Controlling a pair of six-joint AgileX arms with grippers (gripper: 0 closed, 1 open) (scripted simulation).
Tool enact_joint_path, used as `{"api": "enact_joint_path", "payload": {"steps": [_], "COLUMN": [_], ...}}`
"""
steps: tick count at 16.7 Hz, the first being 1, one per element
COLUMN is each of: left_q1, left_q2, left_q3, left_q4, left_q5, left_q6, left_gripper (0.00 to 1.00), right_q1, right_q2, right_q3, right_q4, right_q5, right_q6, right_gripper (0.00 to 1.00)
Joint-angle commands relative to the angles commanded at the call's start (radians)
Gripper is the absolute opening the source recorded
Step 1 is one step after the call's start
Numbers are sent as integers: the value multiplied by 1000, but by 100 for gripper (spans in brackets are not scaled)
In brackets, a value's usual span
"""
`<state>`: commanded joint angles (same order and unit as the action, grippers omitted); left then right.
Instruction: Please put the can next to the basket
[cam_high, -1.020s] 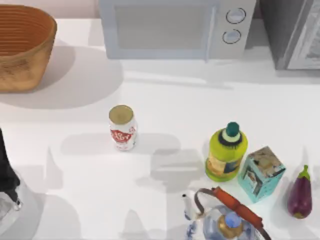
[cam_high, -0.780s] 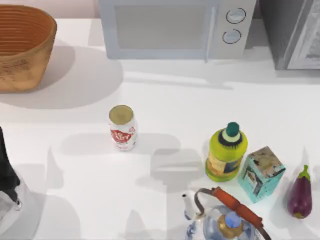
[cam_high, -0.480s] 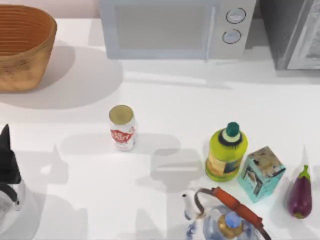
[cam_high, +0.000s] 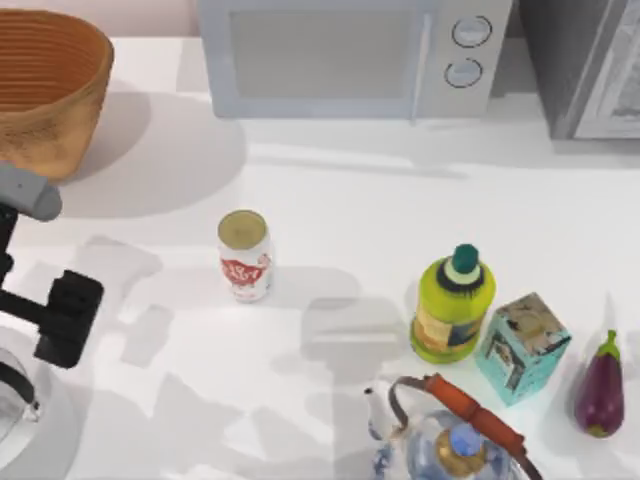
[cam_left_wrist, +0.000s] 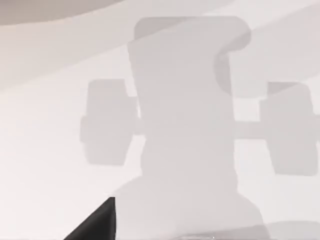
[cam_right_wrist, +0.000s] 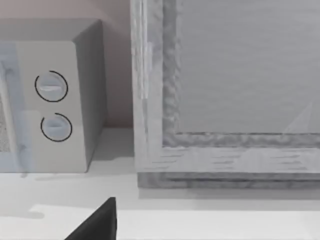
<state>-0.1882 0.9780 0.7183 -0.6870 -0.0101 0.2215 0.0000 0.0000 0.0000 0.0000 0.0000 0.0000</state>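
Our left gripper (cam_high: 60, 318), fingers' state untellable, hung near the table's (cam_high: 330, 200) left edge; approaching carelessly, we risked toppling the small upright white red-labelled can (cam_high: 244, 255), well apart from the big orange-brown wicker basket (cam_high: 48, 90).

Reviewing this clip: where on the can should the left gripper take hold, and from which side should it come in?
My judgement: grip the can around its round side wall at mid-height, coming in level from the table's left, where the left gripper already is. It stands upright, nothing crowds that side, and the basket lies that way too.
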Motion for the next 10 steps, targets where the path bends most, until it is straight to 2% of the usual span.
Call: {"api": "enact_joint_path", "payload": {"steps": [6, 10], "left_q1": [-147, -240], "left_q2": [608, 914], "left_q3": [470, 802], "left_q4": [-377, -533], "left_q5": [8, 14], "left_q6": [67, 79], "left_gripper": [100, 100], "right_q1": [0, 0], "right_q2": [0, 0], "right_q3": [0, 0], "right_q4": [0, 0], "right_q5": [0, 0], "right_q6": [0, 0], "right_gripper": [100, 100]}}
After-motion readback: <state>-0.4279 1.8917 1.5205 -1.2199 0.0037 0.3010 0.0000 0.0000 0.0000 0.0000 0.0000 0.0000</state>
